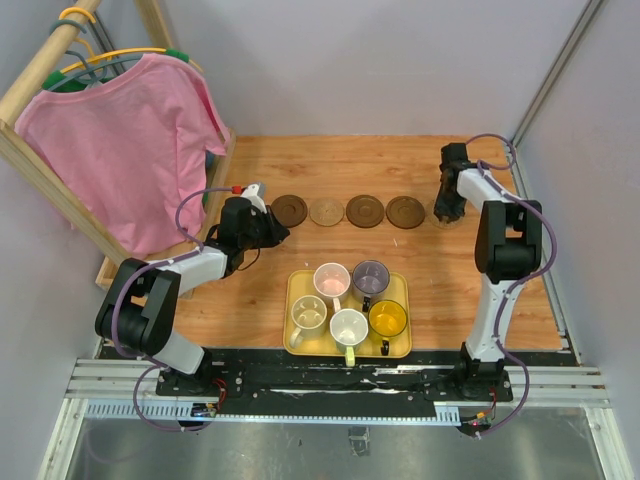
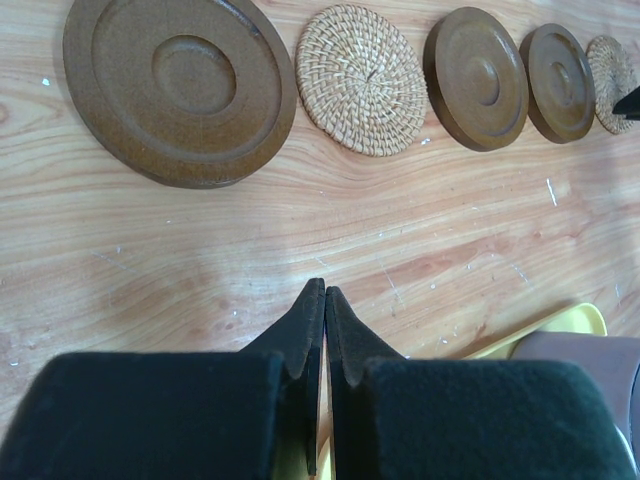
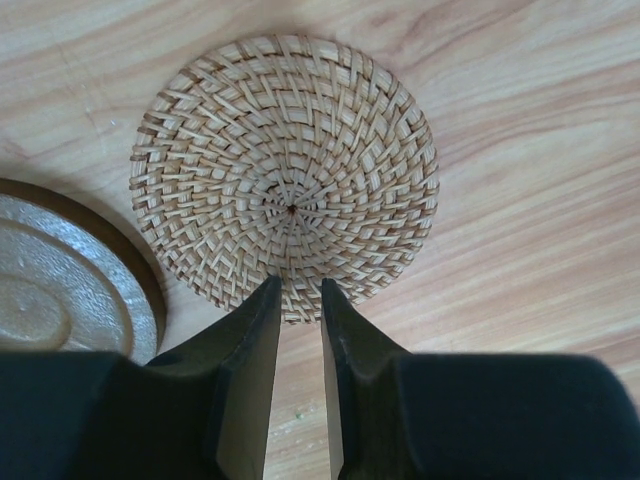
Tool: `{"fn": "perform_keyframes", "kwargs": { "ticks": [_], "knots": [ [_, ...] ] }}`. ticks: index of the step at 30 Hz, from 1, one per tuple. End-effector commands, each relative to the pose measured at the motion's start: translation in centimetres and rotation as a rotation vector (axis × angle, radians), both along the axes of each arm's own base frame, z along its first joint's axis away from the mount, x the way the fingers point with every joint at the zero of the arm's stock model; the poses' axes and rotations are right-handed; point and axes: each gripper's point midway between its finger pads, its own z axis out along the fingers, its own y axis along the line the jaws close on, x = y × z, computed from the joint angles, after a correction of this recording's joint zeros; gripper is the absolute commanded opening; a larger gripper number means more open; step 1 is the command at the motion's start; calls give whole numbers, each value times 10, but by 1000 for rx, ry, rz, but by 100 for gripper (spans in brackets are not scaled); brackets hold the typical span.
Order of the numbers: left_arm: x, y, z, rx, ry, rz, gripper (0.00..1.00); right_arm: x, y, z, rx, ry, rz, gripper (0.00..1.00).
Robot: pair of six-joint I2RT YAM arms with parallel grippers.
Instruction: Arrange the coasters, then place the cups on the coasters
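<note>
Yellow tray [image 1: 297, 285], nearest me, holds all five cups [image 1: 348, 325]. Beyond it my left gripper [image 2: 322, 290] is clenched on nothing. Five coasters [image 1: 365, 210] line up farther back. My right gripper [image 3: 296, 290], jaws slightly parted, hangs at the edge of the rightmost woven coaster [image 3: 285, 170], possibly touching.

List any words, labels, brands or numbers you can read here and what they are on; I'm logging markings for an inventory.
No readable text in any view. The cups, the yellow tray, the coasters and the pink shirt show no print, label or number.
</note>
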Motion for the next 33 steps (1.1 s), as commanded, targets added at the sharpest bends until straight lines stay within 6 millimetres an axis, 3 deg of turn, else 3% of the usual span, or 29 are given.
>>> {"fn": "perform_keyframes", "kwargs": {
  "ticks": [1, 15, 22, 24, 30, 33],
  "knots": [
    [4, -1, 4, 20, -25, -3, 4, -19, -11, 12, -5, 25, -16, 25],
    [29, 4, 25, 62, -87, 40, 4, -14, 2, 93, 48, -210, 67, 27],
    [32, 13, 33, 91, -111, 82, 9, -33, 21, 134, 107, -411, 168, 33],
    [30, 15, 39, 88, -124, 90, 17, -43, 26, 146, 111, -474, 198, 38],
    [24, 20, 55, 81, -166, 107, 63, -81, 27, 172, 96, -601, 212, 61],
    [19, 23, 61, 76, -174, 118, 79, -98, 22, 171, 79, -609, 193, 71]
  ]
}}
